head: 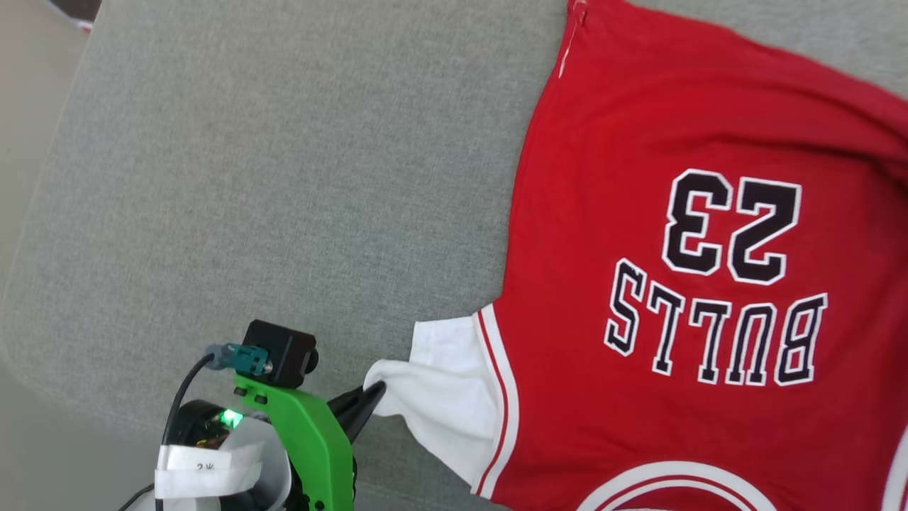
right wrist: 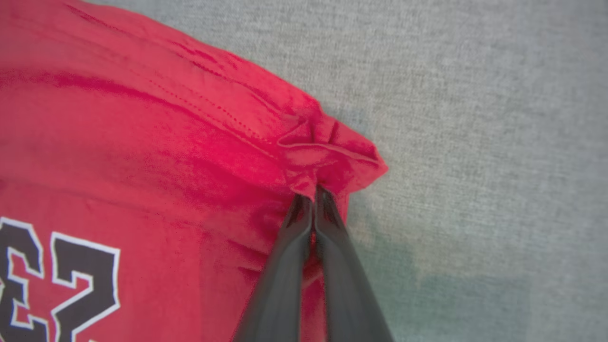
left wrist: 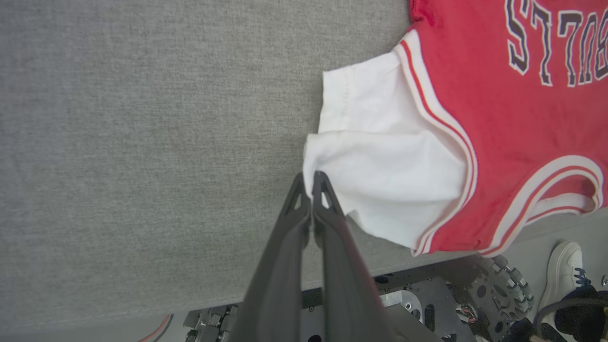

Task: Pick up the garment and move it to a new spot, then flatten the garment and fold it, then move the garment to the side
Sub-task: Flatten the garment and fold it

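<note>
The garment (head: 674, 234) is a red jersey with black-and-white "BULLS 23" lettering, spread chest-up on the grey cushion at the right of the head view, lettering upside down to me. Its white sleeve (head: 440, 397) with striped trim points toward my left gripper (head: 376, 389), which is shut on the sleeve's edge (left wrist: 311, 178). In the right wrist view my right gripper (right wrist: 314, 192) is shut on a bunched red hem corner (right wrist: 327, 156) of the garment (right wrist: 142, 156), lifted slightly off the cushion. The round neckline trim (left wrist: 546, 199) lies near the cushion's front edge.
The grey fabric cushion (head: 284, 177) stretches wide to the left of the garment. Its front edge (left wrist: 142, 308) runs just below my left gripper, with the robot's metal base (left wrist: 427, 299) and a person's white shoe (left wrist: 565, 270) beyond it. Pale floor (head: 28, 106) lies at far left.
</note>
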Robot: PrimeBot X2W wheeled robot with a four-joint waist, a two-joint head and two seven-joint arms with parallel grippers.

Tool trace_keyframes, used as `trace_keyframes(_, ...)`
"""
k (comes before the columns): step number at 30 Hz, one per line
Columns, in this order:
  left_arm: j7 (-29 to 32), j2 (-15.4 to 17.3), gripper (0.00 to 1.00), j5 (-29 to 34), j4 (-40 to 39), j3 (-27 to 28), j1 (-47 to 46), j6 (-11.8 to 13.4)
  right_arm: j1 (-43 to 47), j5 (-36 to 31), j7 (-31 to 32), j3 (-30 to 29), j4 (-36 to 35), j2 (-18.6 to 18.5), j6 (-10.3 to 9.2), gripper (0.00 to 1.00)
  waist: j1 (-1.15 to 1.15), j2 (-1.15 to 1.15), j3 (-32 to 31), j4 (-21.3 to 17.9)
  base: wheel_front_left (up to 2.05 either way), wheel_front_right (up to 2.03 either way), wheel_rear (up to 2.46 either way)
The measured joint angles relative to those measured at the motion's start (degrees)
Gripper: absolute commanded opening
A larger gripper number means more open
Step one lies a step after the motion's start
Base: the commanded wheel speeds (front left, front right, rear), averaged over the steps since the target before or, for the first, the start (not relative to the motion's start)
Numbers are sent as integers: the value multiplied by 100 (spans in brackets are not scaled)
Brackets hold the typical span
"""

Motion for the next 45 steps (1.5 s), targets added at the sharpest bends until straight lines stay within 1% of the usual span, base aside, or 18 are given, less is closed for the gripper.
trace_keyframes(9, 23, 64, 0, -212, 156, 44, 337, 74, 1371, 447, -335, -78, -67, 0, 0, 0, 0, 0, -804, -364, 0, 0, 0)
trace_keyframes(14, -36, -14, 0, -319, 197, 48, 452, 98, 2131, 653, -413, -256, -192, -5, 0, 0, 0, 0, -1257, -579, 0, 0, 0)
trace_keyframes(16, -62, -46, 0, -328, 220, 40, 464, 99, 2397, 749, -437, -320, -347, 15, 0, 0, 0, 0, -1417, -657, 0, 0, 0)
trace_keyframes(20, -123, -115, 0, -336, 302, -5, 528, 99, 3006, 781, -602, -366, -942, 1, 0, 0, 0, 0, -1708, -818, 0, 0, 0)
trace_keyframes(25, -235, -267, 0, -427, 419, -54, 653, 110, 3874, 926, -626, -668, -1623, 258, 0, 0, 0, 0, -2018, -974, 0, 0, 0)
trace_keyframes(29, -332, -366, 0, -474, 545, -57, 725, 157, 4479, 932, -633, -950, -1957, 552, 0, 0, -1, 0, -2222, -1058, 0, 0, 0)
trace_keyframes(32, -435, -435, 0, -534, 603, -14, 758, 208, 4794, 932, -633, -1093, -2056, 799, 0, 0, -1, 0, -2323, -1112, 0, 0, 0)
trace_keyframes(34, -466, -452, 0, -534, 631, 11, 761, 219, 4914, 928, -634, -1145, -2083, 895, 0, 0, -1, 0, -2345, -1147, 0, 0, 0)
trace_keyframes(40, -499, -480, 0, -541, 679, 34, 758, 219, 4971, 921, -631, -1167, -2094, 980, 0, 0, -1, 0, -2293, -1159, 0, 0, 0)
trace_keyframes(41, -500, -479, 0, -541, 682, 42, 756, 220, 4971, 907, -628, -1137, -2114, 964, 0, 74, 0, 0, -2288, -1155, 0, 0, 0)
trace_keyframes(42, -504, -479, 0, -541, 683, 49, 754, 226, 4968, 903, -628, -1111, -2146, 946, 0, 100, 0, 0, -2280, -1151, 0, 0, 0)
trace_keyframes(45, -517, -474, 0, -538, 676, 56, 750, 227, 4935, 920, -575, -1001, -2301, 839, 0, 100, -1, 0, -2239, -1136, 0, 0, 0)
